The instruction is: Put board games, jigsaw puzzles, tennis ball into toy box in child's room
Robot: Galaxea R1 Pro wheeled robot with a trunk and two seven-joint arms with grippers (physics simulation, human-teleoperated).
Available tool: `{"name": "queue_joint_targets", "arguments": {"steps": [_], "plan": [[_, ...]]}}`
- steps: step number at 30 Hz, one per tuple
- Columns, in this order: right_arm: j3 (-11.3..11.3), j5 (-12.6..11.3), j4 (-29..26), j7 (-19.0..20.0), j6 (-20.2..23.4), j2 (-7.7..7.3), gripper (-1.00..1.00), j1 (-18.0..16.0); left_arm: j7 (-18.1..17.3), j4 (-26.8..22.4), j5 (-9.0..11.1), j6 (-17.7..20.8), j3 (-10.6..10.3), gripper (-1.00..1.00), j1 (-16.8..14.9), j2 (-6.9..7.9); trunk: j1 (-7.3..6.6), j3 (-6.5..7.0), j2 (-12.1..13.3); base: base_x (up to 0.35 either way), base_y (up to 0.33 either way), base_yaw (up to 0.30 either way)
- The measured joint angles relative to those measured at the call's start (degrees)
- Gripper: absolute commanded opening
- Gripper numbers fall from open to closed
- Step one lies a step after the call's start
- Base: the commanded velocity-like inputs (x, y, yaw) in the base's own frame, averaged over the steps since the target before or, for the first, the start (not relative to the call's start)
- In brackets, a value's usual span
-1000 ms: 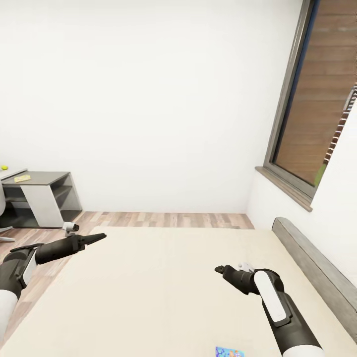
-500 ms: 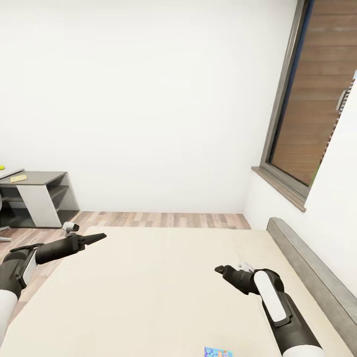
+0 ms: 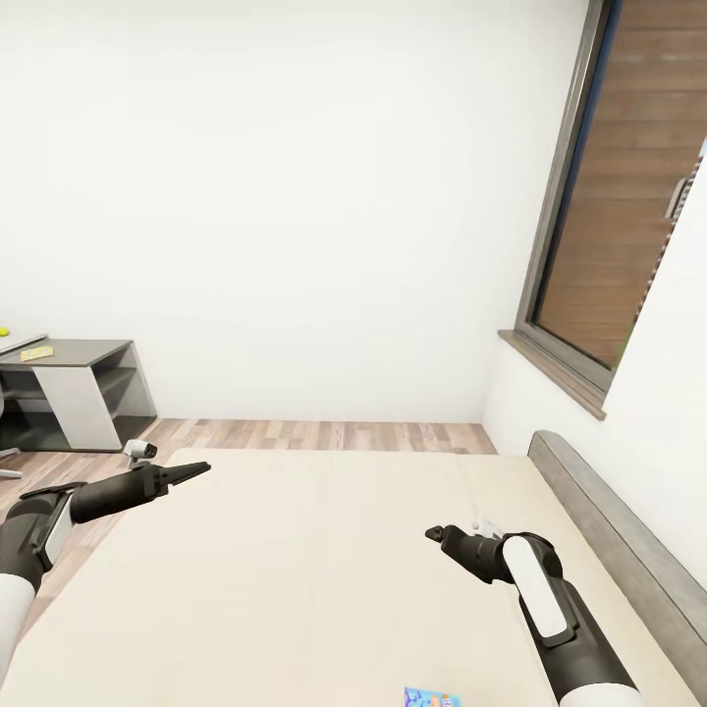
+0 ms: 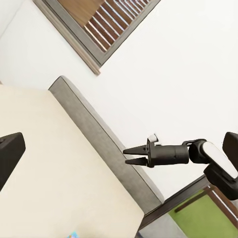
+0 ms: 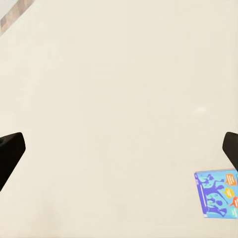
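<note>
While the whole head picture has slid compared with a second ago, so that the camera has turned and the desk sits nearer the left edge, nothing has shifted since half a second ago. Both arms hang over the bed (image 3: pixel 314 570) in the same pose. The left gripper (image 3: pixel 196 469) points inward over the mattress's far left corner with its thin fingers drawn close together; whether they fully meet cannot be told. The right gripper (image 3: pixel 434 534) reaches over the right side of the mattress, and the left wrist view shows its fingers (image 4: pixel 133 150) slightly parted, holding nothing.

One blue board game (image 3: pixel 432 698) lies flat on the beige mattress at the near edge, between the arms and closer to the right one. The tennis ball (image 3: pixel 5 332) and a yellowish flat item (image 3: pixel 36 353) rest on the table (image 3: pixel 83 352) at far left. White walls, wood-plank floor (image 3: pixel 324 434), a grey headboard (image 3: pixel 619 550) and a grey-framed window (image 3: pixel 609 187) close the room.
</note>
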Motion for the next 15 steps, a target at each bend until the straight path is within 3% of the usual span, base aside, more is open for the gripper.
{"name": "queue_joint_targets", "arguments": {"steps": [15], "plan": [[-0.1, 0.0, 0.0, 0.0, 0.0, 0.0, 1.0, 0.0, 0.0, 0.0, 0.0, 0.0, 0.0, 1.0, 0.0, 0.0, 0.0, 0.0, 0.0, -0.025, -0.017, 0.0]]}}
